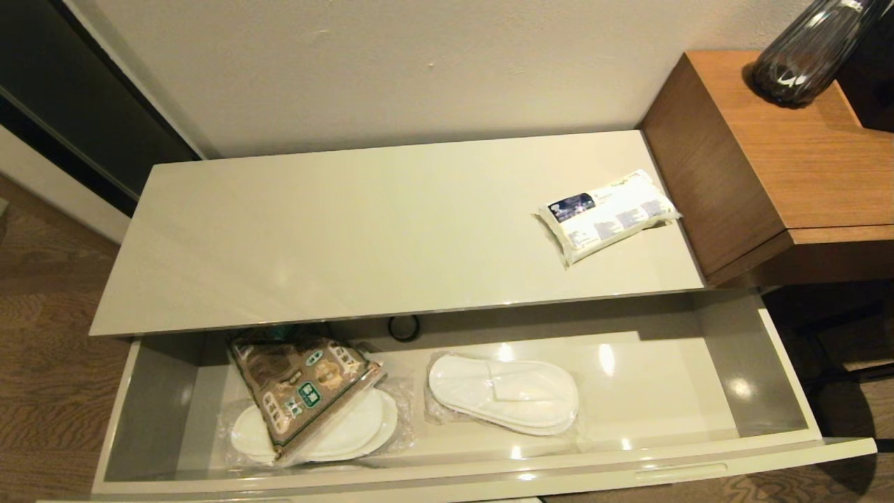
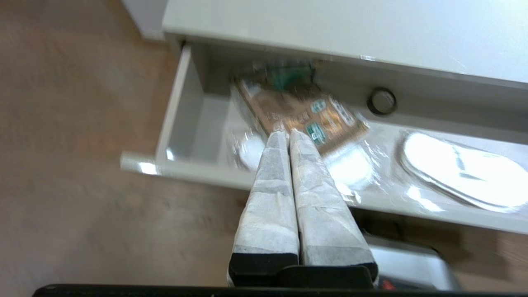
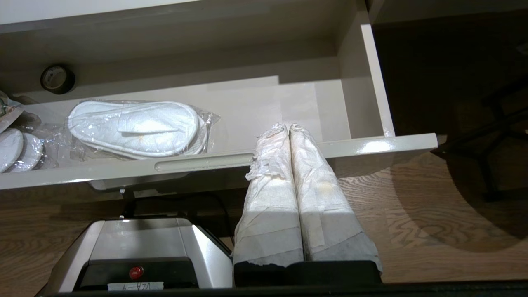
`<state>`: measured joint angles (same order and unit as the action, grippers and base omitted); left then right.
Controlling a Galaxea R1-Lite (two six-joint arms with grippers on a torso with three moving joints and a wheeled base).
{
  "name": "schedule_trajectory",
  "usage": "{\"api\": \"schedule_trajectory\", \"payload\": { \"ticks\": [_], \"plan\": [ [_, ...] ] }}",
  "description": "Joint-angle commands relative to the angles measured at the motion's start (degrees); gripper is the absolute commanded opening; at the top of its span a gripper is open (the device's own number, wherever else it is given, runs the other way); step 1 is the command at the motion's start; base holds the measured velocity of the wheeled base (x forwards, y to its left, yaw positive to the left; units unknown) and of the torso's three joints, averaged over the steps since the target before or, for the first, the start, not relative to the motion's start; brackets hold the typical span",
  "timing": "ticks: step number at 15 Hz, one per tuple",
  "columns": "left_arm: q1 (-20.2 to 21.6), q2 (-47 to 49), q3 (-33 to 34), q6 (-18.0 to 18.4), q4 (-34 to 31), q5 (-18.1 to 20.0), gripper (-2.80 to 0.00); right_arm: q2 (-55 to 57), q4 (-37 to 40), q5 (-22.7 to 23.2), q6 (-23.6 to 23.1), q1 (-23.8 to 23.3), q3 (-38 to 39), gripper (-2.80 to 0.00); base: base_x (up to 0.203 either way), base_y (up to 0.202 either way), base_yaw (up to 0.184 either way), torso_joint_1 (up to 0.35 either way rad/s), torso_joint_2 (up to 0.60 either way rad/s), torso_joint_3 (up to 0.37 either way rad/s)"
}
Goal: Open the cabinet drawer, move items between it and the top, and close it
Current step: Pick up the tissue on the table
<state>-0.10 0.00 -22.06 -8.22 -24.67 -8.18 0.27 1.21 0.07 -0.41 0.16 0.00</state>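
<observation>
The beige cabinet drawer stands pulled open below the glossy cream top. Inside lie the brown-and-green snack bag, resting on one wrapped pair of white slippers, a second wrapped pair, and the black tape roll at the back. The white tissue pack lies on the top at the right. Neither arm shows in the head view. My left gripper is shut and empty in front of the drawer, near the snack bag. My right gripper is shut and empty over the drawer's front.
A taller brown wooden side table with a dark glass vase stands right of the cabinet. The wall runs behind. Wood floor lies on both sides, and the robot's silver base sits below the drawer front.
</observation>
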Motion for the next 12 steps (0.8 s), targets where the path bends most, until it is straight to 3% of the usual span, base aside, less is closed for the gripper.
{"api": "schedule_trajectory", "payload": {
  "ticks": [1, 4, 6, 8, 10, 12],
  "plan": [
    [0.01, 0.09, 5.67, 2.11, 7.18, -0.22, -2.8, 0.0, 0.02, 0.01, -0.02, 0.02, 0.09, -2.8, 0.0, 0.0, 0.0, 0.0, 0.0, 0.0],
    [0.01, 0.09, 16.38, 6.13, 19.59, -0.48, -2.8, 0.0, 0.02, 0.01, -0.02, 0.02, 0.09, -2.8, 0.0, 0.0, 0.0, 0.0, 0.0, 0.0],
    [0.01, 0.09, 20.75, 5.9, 30.09, 2.79, -2.8, 0.0, 0.02, 0.01, -0.02, 0.02, 0.09, -2.8, 0.0, 0.0, 0.0, 0.0, 0.0, 0.0],
    [0.01, 0.12, 21.85, 4.38, 29.93, 9.23, -2.8, 0.0, 0.02, 0.01, -0.02, 0.02, 0.09, -2.8, 0.0, 0.0, 0.0, 0.0, 0.0, 0.0],
    [0.01, 0.09, 21.97, 5.69, 29.0, 10.29, -2.8, 0.0, 0.02, 0.01, -0.02, 0.02, 0.09, -2.8, 0.0, 0.0, 0.0, 0.0, 0.0, 0.0],
    [0.01, 0.09, 21.98, 2.03, 28.57, 9.05, -2.8, 0.0, 0.02, 0.01, -0.02, 0.02, 0.09, -2.8, 0.0, 0.0, 0.0, 0.0, 0.0, 0.0]
  ]
}}
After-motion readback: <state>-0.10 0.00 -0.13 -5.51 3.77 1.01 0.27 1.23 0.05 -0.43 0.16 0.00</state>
